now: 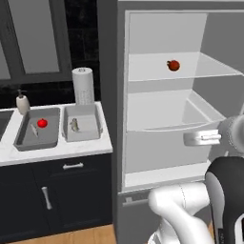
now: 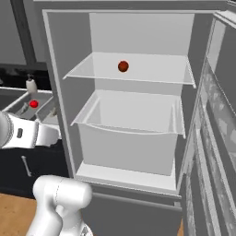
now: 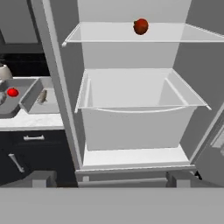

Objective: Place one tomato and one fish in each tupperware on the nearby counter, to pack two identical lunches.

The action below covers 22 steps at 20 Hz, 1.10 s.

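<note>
On the counter (image 1: 57, 151) at left stand two tupperware trays side by side. The darker tray (image 1: 38, 128) holds a red tomato (image 1: 42, 123) and a slim grey fish (image 1: 34, 129). The lighter tray (image 1: 82, 123), just to its right, holds a fish (image 1: 74, 125) only. A soap bottle (image 1: 22, 102) and a paper towel roll (image 1: 83, 86) stand behind them.

To the right, the fridge (image 1: 157, 143) stands open. A second tomato (image 1: 173, 65) rests alone on the upper glass shelf (image 1: 209, 69), above an empty clear drawer (image 2: 129, 120); it appears in the hand view as well (image 3: 140, 26).

The gripper (image 1: 202, 138) hangs in front of the drawer, well below the tomato, fingers spread wide and holding nothing.

Assessment: the lighter tray lacks its tomato, and the shelf tomato is the evident candidate. It is round, smooth and light, likely to roll on glass if nudged, and soft enough to bruise. Recommended hold is across its widest part, jaws level, with moderate pressure.
</note>
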{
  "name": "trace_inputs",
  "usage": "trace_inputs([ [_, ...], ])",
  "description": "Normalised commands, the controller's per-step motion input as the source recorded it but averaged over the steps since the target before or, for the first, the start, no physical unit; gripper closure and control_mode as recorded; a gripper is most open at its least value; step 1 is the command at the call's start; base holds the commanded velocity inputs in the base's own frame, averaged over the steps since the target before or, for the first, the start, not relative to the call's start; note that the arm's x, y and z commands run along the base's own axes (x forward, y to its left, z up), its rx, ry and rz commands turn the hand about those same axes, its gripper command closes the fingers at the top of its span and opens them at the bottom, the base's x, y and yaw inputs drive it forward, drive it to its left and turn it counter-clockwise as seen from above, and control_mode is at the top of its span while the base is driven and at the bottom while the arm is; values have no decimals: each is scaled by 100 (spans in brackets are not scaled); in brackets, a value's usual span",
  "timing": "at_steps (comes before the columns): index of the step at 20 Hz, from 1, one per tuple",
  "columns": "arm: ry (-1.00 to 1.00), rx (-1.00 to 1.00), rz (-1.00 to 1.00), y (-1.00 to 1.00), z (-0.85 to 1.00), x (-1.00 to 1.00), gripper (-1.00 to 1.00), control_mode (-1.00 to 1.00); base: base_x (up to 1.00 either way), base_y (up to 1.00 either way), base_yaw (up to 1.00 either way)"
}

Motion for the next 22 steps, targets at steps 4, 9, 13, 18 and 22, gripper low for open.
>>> trace_inputs([
  [4, 0, 0, 0, 0, 0, 0, -100, 100, 32, -71, -1],
  [9, 0, 0, 0, 0, 0, 0, -100, 100, 62, -29, -2],
  [13, 0, 0, 0, 0, 0, 0, -100, 100, 70, 0, -2],
  [18, 0, 0, 0, 0, 2, 9, -100, -100, 69, 0, 0],
  [22, 0, 0, 0, 0, 59, 0, -100, -100, 0, 0, 0],
])
